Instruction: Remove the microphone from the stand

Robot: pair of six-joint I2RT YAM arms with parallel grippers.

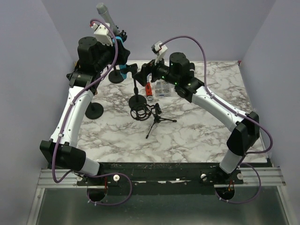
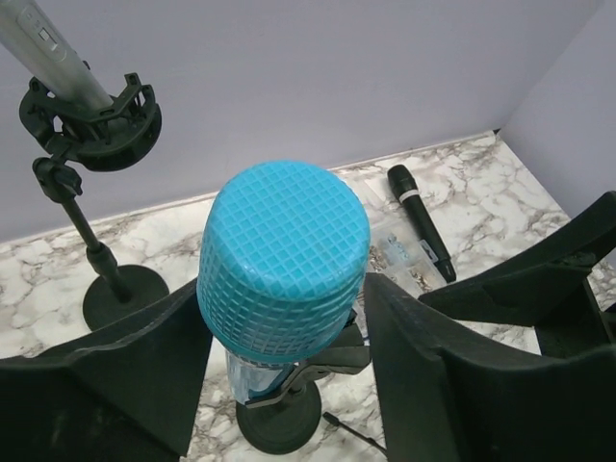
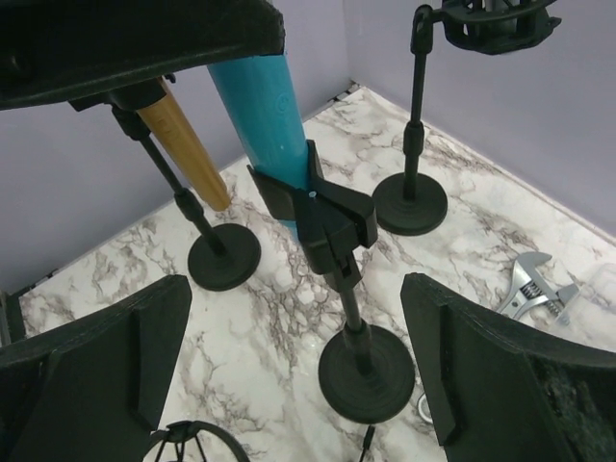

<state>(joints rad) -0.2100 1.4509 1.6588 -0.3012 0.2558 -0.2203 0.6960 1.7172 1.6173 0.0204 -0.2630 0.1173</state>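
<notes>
A microphone [image 2: 284,250] with a blue mesh head and blue body [image 3: 260,106] stands upright in the black clip [image 3: 322,217] of a round-based stand [image 3: 366,371]. My left gripper [image 2: 284,284] reaches it from the side at the back left [image 1: 121,47]. Its two fingers press on either side of the blue head. My right gripper [image 3: 294,284] is open lower down, with the stand's pole still ahead of its wide-apart fingers and touching neither. In the top view it sits just right of the stand [image 1: 140,74].
A grey microphone [image 2: 58,58] sits in a shock mount on a second stand at the back left. A wood-coloured microphone [image 3: 183,144] is on a third stand. A black microphone [image 2: 421,221], a wrench [image 3: 534,284] and a tripod with an empty shock mount [image 1: 140,112] are on the marble.
</notes>
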